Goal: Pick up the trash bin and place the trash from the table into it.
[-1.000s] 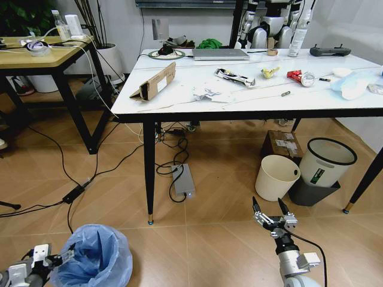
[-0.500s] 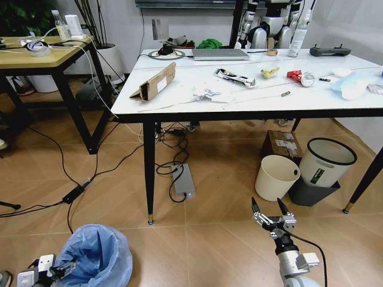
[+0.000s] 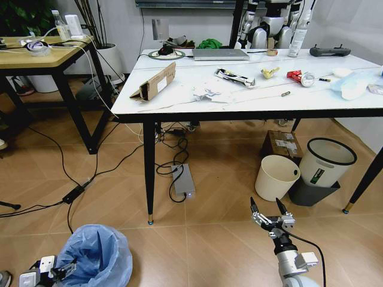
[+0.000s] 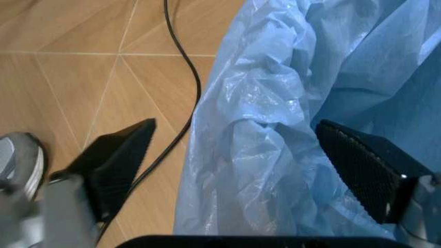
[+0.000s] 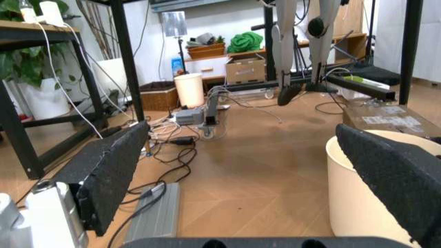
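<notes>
Left gripper (image 4: 234, 150) is spread wide, fingers either side of the bagged rim of the trash bin (image 3: 96, 254), which stands on the floor short of the table's front-left leg. My right gripper (image 3: 268, 210) hangs wide, holding nothing, low before the cream bin (image 3: 276, 177). Beyond, the table (image 3: 179, 103) carries the trash (image 3: 157, 81) along its front edge.

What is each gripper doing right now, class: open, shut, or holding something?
Left gripper: open, fingers straddling the trash bin bag's rim, not clamped.
Right gripper: open, empty, above the floor.
</notes>
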Robot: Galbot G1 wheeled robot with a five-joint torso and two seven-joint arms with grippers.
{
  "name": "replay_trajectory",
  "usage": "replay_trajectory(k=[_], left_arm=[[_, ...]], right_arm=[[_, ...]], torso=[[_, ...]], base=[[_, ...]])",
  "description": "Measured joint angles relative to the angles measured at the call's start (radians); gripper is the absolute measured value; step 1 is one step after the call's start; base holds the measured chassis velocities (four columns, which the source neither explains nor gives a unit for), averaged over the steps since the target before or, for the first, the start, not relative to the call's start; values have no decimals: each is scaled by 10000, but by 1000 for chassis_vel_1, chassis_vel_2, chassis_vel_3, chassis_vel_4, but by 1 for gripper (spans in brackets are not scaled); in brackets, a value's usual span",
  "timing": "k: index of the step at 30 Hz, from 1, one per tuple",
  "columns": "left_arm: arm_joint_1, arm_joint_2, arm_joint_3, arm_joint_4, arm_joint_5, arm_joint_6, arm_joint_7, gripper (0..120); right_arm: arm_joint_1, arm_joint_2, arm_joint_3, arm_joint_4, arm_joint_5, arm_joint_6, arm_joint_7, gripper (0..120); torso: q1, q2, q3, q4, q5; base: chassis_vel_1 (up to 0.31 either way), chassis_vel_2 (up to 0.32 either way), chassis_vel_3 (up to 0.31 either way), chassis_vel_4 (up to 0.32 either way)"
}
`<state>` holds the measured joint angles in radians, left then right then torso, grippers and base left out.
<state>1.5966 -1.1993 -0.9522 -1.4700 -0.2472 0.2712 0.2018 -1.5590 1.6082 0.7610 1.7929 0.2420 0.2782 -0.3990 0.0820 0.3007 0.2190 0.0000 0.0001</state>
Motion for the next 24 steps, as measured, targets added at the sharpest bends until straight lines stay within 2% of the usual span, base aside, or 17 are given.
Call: replay_trajectory(k=[3, 4, 5, 11, 13, 18, 19, 24], left_arm=[[-12, -13, -1, 23, 4, -1, 52, 78], [-23, -26, -1, 39, 5, -1, 76, 71], [-23, -26, -1, 39, 5, -1, 76, 71], [-64, -56, -3, 85, 9, -17, 214, 44], [-65, -56, -5, 93, 10, -24, 227, 41], [-78, -75, -12, 169, 18, -52, 278, 19], [-78, -75, -12, 169, 18, -52, 278, 19], [-103, -111, -17, 215, 20, -217, 469, 3]], right_arm=[[0, 0, 3, 1, 1, 0, 1, 100], [-1, 0, 5, 5, 1, 0, 2, 100], [-1, 0, 5, 5, 1, 0, 2, 100], [-10, -1, 19, 21, 5, -6, 6, 100], [-13, -1, 19, 24, 6, -6, 6, 100], [-44, -1, 17, 30, 5, -6, 7, 100], [-44, -1, 17, 30, 5, -6, 7, 100], [-61, -1, 17, 34, 1, -6, 7, 100]], torso=[[0, 0, 0, 0, 0], [0, 0, 0, 0, 0], [0, 0, 0, 0, 0], [0, 1, 1, 0, 0], [0, 1, 1, 0, 0], [0, 2, 1, 0, 0], [0, 2, 1, 0, 0], [0, 3, 1, 0, 8]], base=[[0, 0, 0, 0], [0, 0, 0, 0], [0, 0, 0, 0], [0, 0, 0, 0], [0, 0, 0, 0], [0, 0, 0, 0], [0, 0, 0, 0], [0, 0, 0, 0]])
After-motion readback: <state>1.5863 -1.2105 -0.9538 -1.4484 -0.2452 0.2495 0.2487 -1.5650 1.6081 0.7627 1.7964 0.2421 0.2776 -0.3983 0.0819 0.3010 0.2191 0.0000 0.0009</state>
